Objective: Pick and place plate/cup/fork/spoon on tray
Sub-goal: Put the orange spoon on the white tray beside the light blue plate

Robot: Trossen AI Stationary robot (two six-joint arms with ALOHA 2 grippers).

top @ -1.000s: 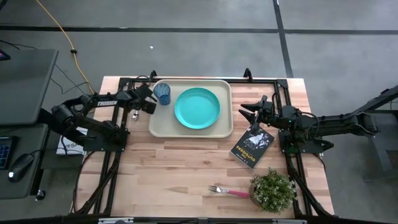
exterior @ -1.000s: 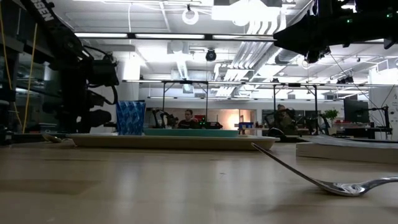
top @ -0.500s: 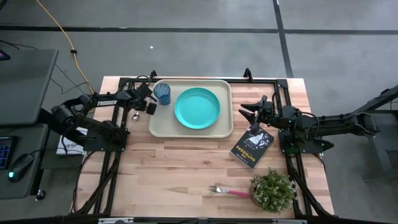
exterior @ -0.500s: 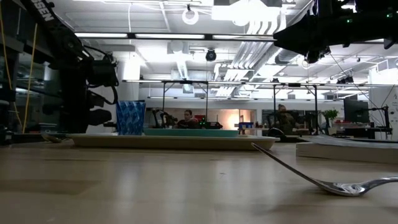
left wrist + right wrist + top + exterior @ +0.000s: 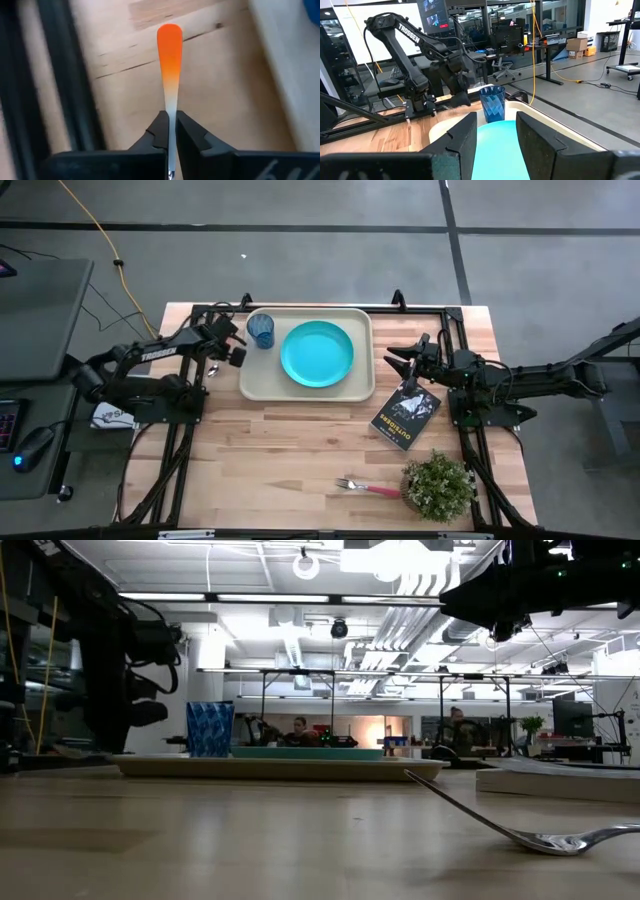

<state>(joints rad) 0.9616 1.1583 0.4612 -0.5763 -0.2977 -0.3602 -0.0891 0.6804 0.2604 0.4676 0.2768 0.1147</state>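
A: What sits on the tray point(image 5: 258, 384)?

B: A cream plastic rectangle with rounded corners and a raised rim, it carries the plate point(image 5: 317, 353), a flat round turquoise disc, and the cup point(image 5: 262, 331), a small translucent blue tumbler with a faceted pattern, upright at the tray's far left corner, just beside the plate.

A: And the spoon point(image 5: 169, 65)?

B: It is in the left gripper point(image 5: 170, 131), off the tray's left edge over the wood-plank tabletop point(image 5: 290, 455). The jaws are clamped on the white part of the handle, and the flat orange part, rounded at its end, sticks out crosswise to the downward-pointing gripper. The bowl end shows beside the gripper in the high view.

A: The fork point(image 5: 366, 488)?

B: It lies flat on the tabletop near the front edge, long axis running left to right, silver tines to the left, pinkish-red handle to the right, with its end right by a small potted plant point(image 5: 438, 487). In the low view it shows close up, tines nearest the camera.

A: Any writing?

B: White letters reading TROSSEN run along the left arm. A black book point(image 5: 405, 415) lies tilted just right of the tray; its cover has yellow print I cannot read.

A: The right gripper point(image 5: 493, 132)?

B: It hovers right of the tray, above the book's far end, pointing toward the plate and cup, jaws apart and holding nothing.
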